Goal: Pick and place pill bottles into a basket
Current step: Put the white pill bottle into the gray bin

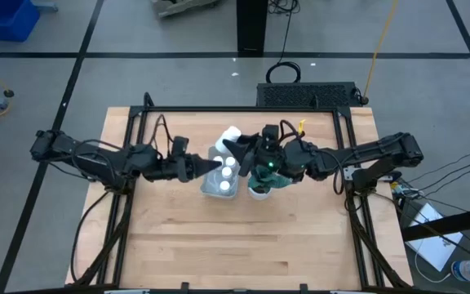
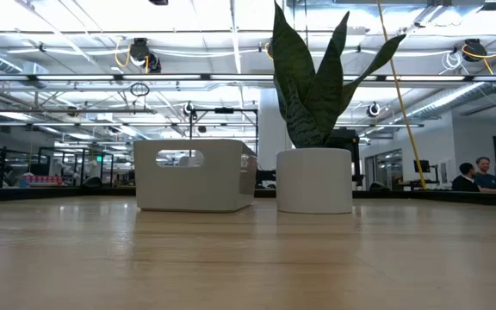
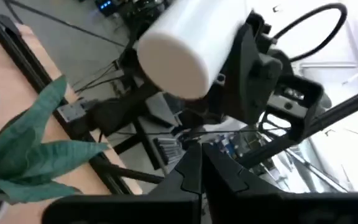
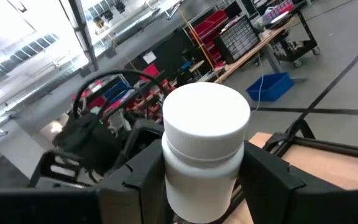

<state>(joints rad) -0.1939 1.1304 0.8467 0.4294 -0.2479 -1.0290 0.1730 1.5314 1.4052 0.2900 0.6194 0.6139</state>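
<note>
Right gripper [image 4: 204,186] is raised above the bench [image 1: 243,237], just beside the basket [image 1: 209,186], jaws about half open and clamped on the body of one pill bottle [image 4: 205,155]. The right wrist view shows a dark finger on each side of the bottle below the cap, cap pointing toward the wrist camera. In the high view the held bottle lies over the basket's far corner, next to the potted plant [image 2: 315,129].

Left gripper [image 1: 215,165] sits at the basket's left edge with jaws fully closed and nothing between them.

At least three capped bottles [image 1: 228,172] are visible inside the basket; the exact count cannot be confirmed from above.

Handling assessment: the bottle appears rigid, light and smooth-walled plastic, so it is judged unlikely to crush but liable to slip or swivel under a loose grip. The best hold is across the straight body below the cap shoulder, as at present. The basket looks thin-walled and light; a knock from either arm may shift it.
</note>
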